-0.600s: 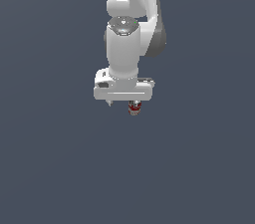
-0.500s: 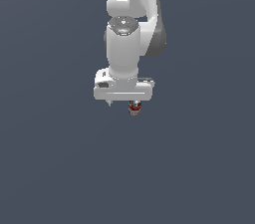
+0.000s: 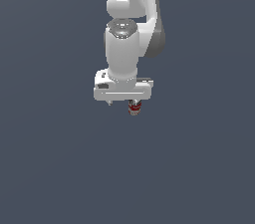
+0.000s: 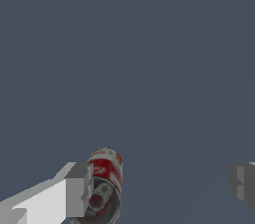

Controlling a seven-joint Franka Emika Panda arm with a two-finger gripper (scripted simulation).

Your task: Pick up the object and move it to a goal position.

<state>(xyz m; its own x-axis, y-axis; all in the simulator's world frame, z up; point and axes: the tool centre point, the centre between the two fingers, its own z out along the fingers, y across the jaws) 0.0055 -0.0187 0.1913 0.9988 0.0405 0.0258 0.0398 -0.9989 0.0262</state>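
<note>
The object, a small can with a red-and-white label (image 4: pixel 105 170), has its metallic rim turned toward the wrist camera. It sits right beside one finger (image 4: pixel 78 190) of my gripper (image 4: pixel 160 188), and the other finger (image 4: pixel 243 183) stands far off, so the jaws are wide open around it. In the exterior view the can (image 3: pixel 134 108) peeks out just below the white hand, toward that view's right side of the gripper (image 3: pixel 123 103). Whether the near finger touches the can I cannot tell.
A flat, uniform dark grey surface (image 3: pixel 60 168) fills both views. Above the hand, the white arm (image 3: pixel 130 24) rises out of the top of the exterior view.
</note>
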